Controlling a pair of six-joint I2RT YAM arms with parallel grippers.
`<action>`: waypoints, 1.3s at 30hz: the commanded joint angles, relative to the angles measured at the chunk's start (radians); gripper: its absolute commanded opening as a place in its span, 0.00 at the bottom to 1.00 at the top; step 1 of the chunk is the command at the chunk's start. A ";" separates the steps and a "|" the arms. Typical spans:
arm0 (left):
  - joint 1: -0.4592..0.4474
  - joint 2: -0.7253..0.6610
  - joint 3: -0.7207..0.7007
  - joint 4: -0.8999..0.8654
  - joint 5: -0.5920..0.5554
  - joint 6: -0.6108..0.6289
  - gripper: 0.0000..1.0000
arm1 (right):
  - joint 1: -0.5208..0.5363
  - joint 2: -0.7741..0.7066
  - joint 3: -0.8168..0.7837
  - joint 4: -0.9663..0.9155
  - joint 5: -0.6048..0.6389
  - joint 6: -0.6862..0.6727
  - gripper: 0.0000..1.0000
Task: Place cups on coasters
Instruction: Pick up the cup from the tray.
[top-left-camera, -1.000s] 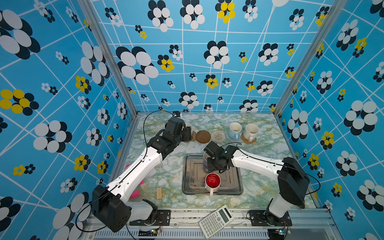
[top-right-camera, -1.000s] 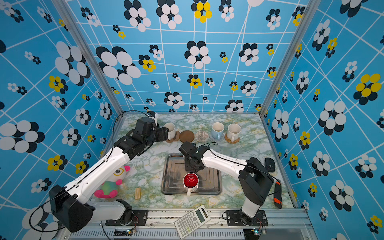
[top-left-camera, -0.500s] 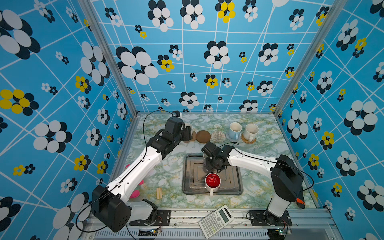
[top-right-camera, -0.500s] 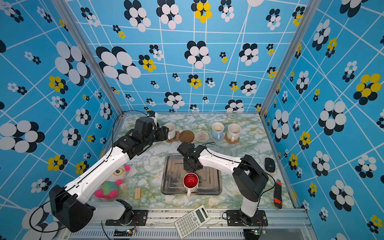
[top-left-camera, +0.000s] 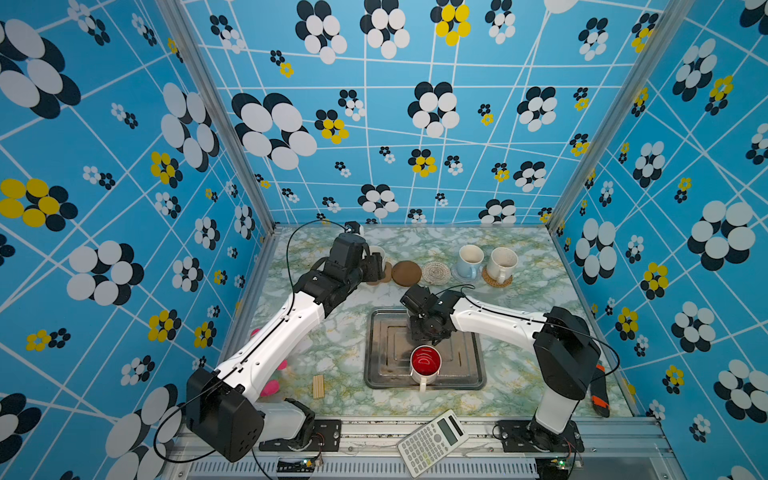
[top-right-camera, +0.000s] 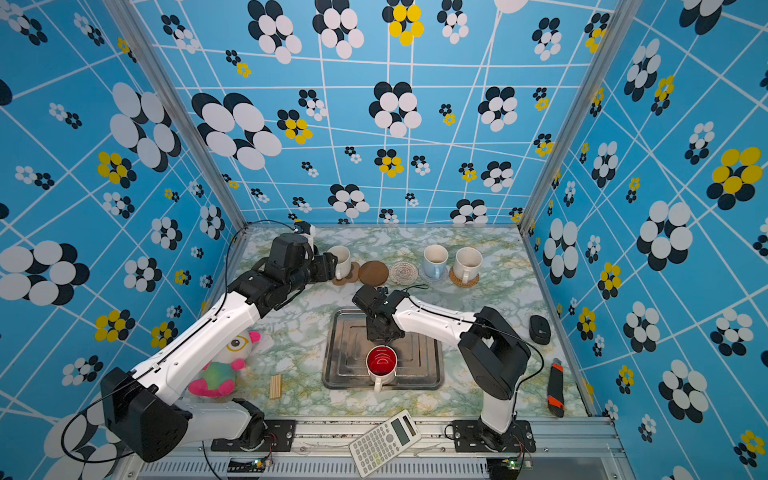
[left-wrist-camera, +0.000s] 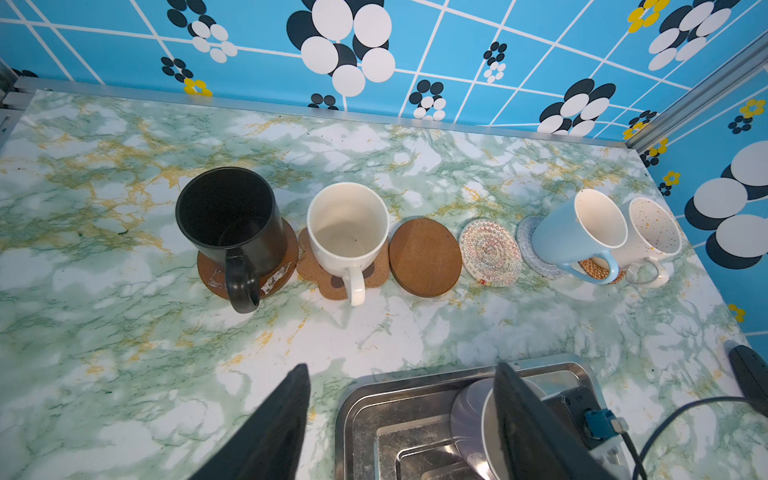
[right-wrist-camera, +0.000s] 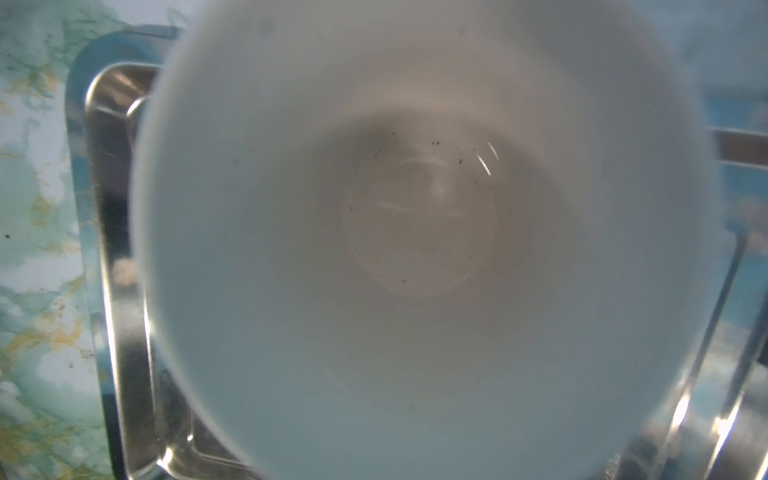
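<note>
- Over the tray (top-left-camera: 388, 347), the right claw (top-left-camera: 429, 336) is hanging right on top of the lavender mug (left-wrist-camera: 471, 415); its wrist camera is staring straight down the mouth, so the mug is standing upright directly beneath.
- Pinching the rim or spread around it? I cannot tell: its fingers are hiding in every view.
- The right arm is sitting much nearer this mug; the left claw (left-wrist-camera: 400, 368) is hovering by the back row, spread wide and gripping nothing.
- Two coasters are waiting bare on the counter (left-wrist-camera: 124, 332), just past the tray's far edge: the brown disc (left-wrist-camera: 424, 257) and the crocheted cream round (left-wrist-camera: 490, 253), side by side.
- By my reckoning the coming move is calling for a straight lift, then a carry toward one of those two.
- The tray is holding two mugs: the lavender one at its far side and the red-lined mug (top-left-camera: 425, 362) at its near edge, handle pointing toward the robot.
- Both are looking empty, bar a few dark specks in the lavender one.
- Along the back, the black mug (left-wrist-camera: 226, 216), white mug (left-wrist-camera: 348, 226), light blue mug (left-wrist-camera: 569, 241) and speckled mug (left-wrist-camera: 654, 232) are each sitting on a coaster, all empty.
</note>
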 joint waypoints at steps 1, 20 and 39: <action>0.011 0.008 -0.008 0.008 0.011 0.011 0.71 | 0.005 0.014 0.035 -0.017 0.037 -0.005 0.02; 0.028 -0.001 -0.010 0.009 0.013 0.009 0.71 | 0.005 -0.051 0.190 -0.180 0.183 -0.095 0.00; 0.081 -0.037 -0.026 0.014 0.053 0.001 0.72 | -0.086 0.112 0.532 -0.200 0.176 -0.258 0.00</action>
